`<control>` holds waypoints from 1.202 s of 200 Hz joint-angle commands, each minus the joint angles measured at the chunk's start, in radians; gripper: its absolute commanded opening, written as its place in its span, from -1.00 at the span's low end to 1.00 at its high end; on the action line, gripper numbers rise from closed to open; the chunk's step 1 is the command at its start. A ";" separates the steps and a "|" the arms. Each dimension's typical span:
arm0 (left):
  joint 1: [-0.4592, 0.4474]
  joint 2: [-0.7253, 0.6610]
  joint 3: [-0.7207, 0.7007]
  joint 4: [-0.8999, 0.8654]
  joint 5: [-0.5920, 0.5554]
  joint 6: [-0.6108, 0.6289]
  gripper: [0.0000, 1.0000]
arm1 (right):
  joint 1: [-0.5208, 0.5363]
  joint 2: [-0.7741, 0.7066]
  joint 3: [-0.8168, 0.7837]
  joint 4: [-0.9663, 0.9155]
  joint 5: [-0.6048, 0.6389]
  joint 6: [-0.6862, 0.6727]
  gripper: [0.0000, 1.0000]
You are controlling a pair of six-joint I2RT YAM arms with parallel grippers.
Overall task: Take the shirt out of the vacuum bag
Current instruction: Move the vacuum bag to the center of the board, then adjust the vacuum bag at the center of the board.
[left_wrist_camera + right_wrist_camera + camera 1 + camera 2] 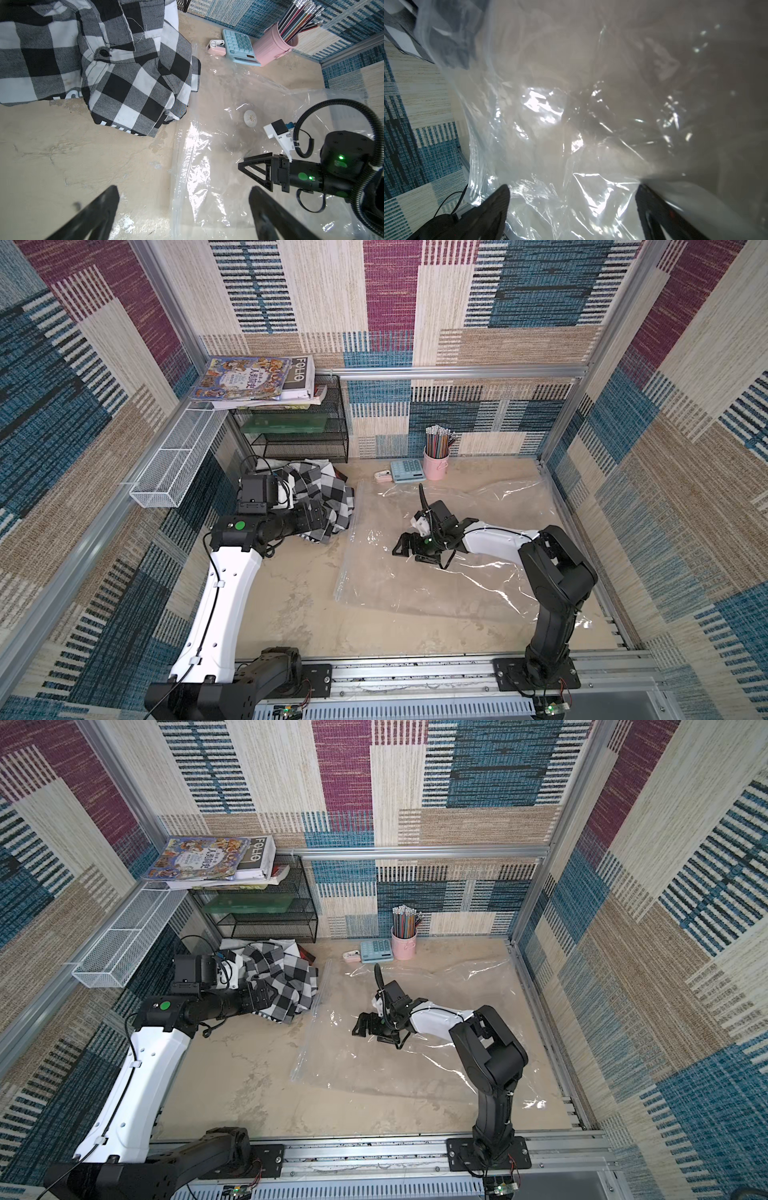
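The black-and-white checked shirt (328, 493) (286, 982) (124, 83) lies crumpled on the table at the back left, outside the vacuum bag and just past its zip edge. The clear vacuum bag (436, 589) (374, 1069) (209, 149) (571, 104) lies flat over the right half of the table, its white valve (250, 118) facing up. My left gripper (322, 522) (266, 996) (184, 193) hovers open by the shirt's near edge, nothing between its fingers. My right gripper (411, 553) (372, 1032) (571, 197) stands open low over the bag's middle, holding nothing.
At the back wall stand a pink cup of pencils (436, 464), a blue calculator (407, 470) and a small pink-white item (382, 477). A black mesh rack (299, 439) with books (253, 381) fills the back left corner. A white wire basket (174, 464) hangs on the left wall.
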 commanded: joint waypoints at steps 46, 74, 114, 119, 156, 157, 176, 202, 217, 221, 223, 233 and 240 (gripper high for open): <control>0.001 -0.021 -0.046 0.088 0.081 -0.063 0.99 | -0.081 -0.145 0.036 -0.180 0.004 -0.170 0.91; 0.001 -0.007 -0.030 0.103 0.094 -0.061 0.99 | -0.116 -0.196 0.102 -0.249 0.000 -0.232 0.91; 0.001 -0.032 -0.069 0.240 0.210 -0.099 0.99 | -0.334 -0.357 0.089 -0.307 0.047 -0.292 0.91; 0.001 -0.033 -0.074 0.256 0.227 -0.104 0.99 | -0.368 -0.374 0.087 -0.321 0.060 -0.306 0.91; -0.002 -0.099 -0.093 0.399 0.281 -0.098 0.99 | -0.539 -0.496 0.047 -0.336 0.253 -0.447 0.91; -0.002 -0.101 -0.094 0.403 0.278 -0.096 0.99 | -0.545 -0.499 0.046 -0.335 0.255 -0.449 0.91; -0.002 -0.145 -0.133 0.484 0.162 -0.070 0.99 | -0.677 -0.562 0.016 -0.285 0.322 -0.463 0.91; 0.006 -0.132 -0.169 0.544 0.042 -0.054 0.99 | -0.861 -0.637 -0.109 -0.112 0.291 -0.470 0.91; 0.008 -0.096 -0.179 0.559 0.054 -0.093 0.99 | -0.901 -0.628 -0.136 -0.105 0.239 -0.477 0.92; 0.008 -0.090 -0.184 0.568 0.071 -0.106 0.99 | -0.903 -0.618 -0.139 -0.115 0.244 -0.474 0.91; 0.009 -0.086 -0.188 0.575 0.081 -0.115 0.99 | -0.903 -0.614 -0.141 -0.120 0.245 -0.475 0.92; 0.009 -0.074 -0.224 0.634 0.136 -0.159 0.99 | -0.908 -0.582 -0.162 -0.134 0.255 -0.476 0.92; 0.009 -0.065 -0.249 0.672 0.164 -0.191 0.99 | -0.921 -0.554 -0.183 -0.134 0.256 -0.470 0.92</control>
